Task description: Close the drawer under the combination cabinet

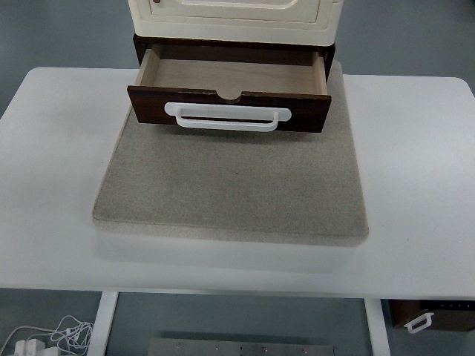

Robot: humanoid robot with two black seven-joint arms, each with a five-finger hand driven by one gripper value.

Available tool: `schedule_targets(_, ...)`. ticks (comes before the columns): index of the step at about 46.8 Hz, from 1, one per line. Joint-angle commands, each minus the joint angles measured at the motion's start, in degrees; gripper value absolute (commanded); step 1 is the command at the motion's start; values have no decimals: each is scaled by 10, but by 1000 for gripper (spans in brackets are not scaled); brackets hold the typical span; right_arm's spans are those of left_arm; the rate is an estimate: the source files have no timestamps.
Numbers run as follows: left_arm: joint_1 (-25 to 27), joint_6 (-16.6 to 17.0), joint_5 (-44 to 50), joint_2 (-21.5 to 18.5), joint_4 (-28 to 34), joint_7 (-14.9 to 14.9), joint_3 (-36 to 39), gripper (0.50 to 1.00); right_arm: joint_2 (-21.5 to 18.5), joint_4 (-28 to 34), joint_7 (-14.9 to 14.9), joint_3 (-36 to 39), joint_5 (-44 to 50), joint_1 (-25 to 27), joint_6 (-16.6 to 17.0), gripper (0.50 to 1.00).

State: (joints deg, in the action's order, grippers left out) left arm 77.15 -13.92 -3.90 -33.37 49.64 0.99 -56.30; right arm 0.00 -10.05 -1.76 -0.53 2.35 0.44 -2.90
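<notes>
Under my camera the white desk (415,170) carries a grey speckled mat (230,185), and at the mat's far edge stands the cream combination cabinet (234,18) with its dark brown drawer (228,110) pulled out towards me, its bare wooden inside showing and a white handle (227,117) across its front. Neither robot hand of mine shows, so I cannot tell how the fingers stand. Beyond the desk lies grey-blue floor, with white cables (56,335) at lower left and a dark box (430,315) with a white handle at lower right; I can read no writing.

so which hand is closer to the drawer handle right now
Neither can be called: no left or right hand is in view. The white handle sits on the front of the open drawer, with nothing near it.
</notes>
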Motion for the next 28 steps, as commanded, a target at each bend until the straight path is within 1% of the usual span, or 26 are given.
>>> schedule_targets(1,7,7,-3,0,32,-4,20,994,0,-1,0,0,-1,0,0,952)
schedule_targets(6,19,7,-12,0,69,-5,51,994,0,0,0,0,0,0,0,952)
schedule_targets(16,25,22,-29,0,185,-5,120,994,0,-1,0,0,0,0,0,952)
schedule_targets(22,30,22,-51,0,251,-5,160,994,0,0,0,0,0,0,0,952)
schedule_targets(28,40,22,-80,1,301,-5,216,994,0,0,0,0,0,0,0,952)
